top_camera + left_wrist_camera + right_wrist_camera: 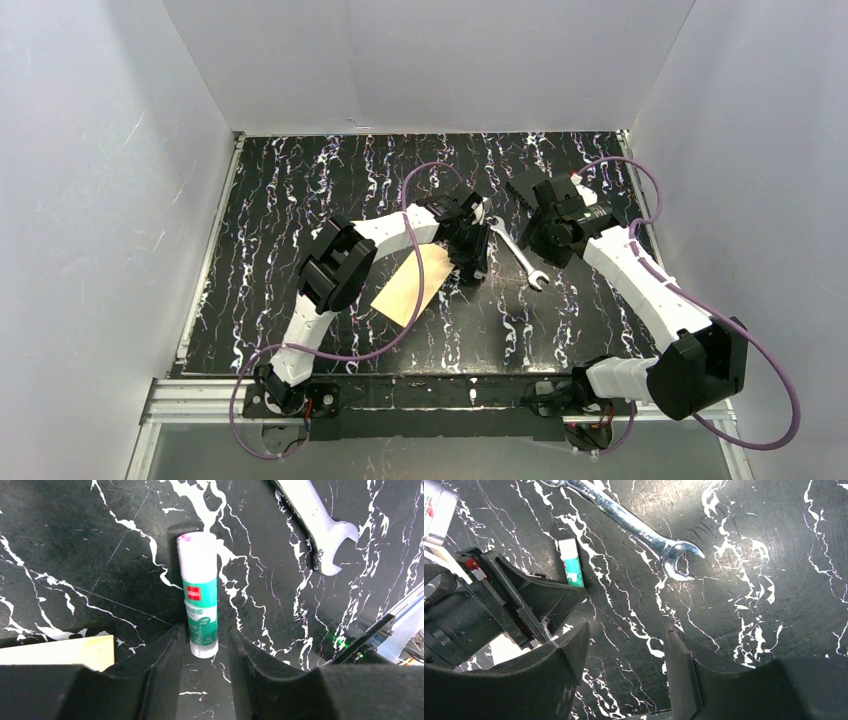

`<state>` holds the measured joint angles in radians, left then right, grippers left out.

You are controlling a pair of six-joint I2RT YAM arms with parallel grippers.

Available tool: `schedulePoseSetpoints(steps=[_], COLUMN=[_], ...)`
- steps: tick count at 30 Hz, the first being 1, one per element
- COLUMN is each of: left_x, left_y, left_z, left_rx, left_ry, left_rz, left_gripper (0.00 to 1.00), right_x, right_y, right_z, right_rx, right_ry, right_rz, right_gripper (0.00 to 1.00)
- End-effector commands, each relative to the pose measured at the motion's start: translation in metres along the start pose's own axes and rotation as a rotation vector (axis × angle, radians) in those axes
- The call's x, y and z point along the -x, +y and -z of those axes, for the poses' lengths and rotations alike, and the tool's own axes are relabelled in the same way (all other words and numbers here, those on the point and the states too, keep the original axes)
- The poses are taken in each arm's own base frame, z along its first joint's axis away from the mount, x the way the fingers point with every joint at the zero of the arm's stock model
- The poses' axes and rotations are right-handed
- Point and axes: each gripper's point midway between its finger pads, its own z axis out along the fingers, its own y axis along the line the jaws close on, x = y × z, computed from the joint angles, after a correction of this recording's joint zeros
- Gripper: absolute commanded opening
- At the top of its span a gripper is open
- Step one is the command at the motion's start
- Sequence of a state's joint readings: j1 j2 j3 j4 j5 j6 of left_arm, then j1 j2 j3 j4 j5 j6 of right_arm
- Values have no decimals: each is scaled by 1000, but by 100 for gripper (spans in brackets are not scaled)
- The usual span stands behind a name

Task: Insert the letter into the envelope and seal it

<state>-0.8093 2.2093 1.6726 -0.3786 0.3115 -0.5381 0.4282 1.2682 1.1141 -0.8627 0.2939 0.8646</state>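
Observation:
The tan envelope (410,285) lies flat on the black marbled table (300,200), partly under my left arm; its corner shows in the left wrist view (55,652). The letter is out of view. My left gripper (468,262) is open and low over the table. In the left wrist view (204,641) its fingertips flank the near end of a white and green glue stick (199,595) lying on the table. My right gripper (545,228) is open and empty (624,647) above bare table, right of the left gripper.
A silver wrench (520,255) lies between the two grippers, also in the left wrist view (320,525) and the right wrist view (649,535). The glue stick (572,569) shows beside the left gripper's body (499,600). White walls enclose the table.

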Motion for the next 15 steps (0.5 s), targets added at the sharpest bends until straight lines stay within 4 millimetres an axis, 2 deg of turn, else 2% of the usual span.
schedulePoseSetpoints(steps=[1, 8, 12, 15], left_x=[-8, -5, 4, 11], left_y=[9, -1, -23, -45], left_z=[4, 11, 26, 48], left_rx=[80, 41, -51, -132], left_ry=[26, 17, -27, -65], left_rz=[8, -2, -34, -70], left_gripper=[38, 48, 50, 54], right_x=[5, -3, -8, -8], right_y=[-7, -6, -3, 3], right_z=[9, 15, 21, 29], right_rx=[-21, 8, 50, 92], right_ry=[-29, 1, 19, 27], right_rz=[-17, -23, -13, 11], right_gripper=[63, 64, 65, 68])
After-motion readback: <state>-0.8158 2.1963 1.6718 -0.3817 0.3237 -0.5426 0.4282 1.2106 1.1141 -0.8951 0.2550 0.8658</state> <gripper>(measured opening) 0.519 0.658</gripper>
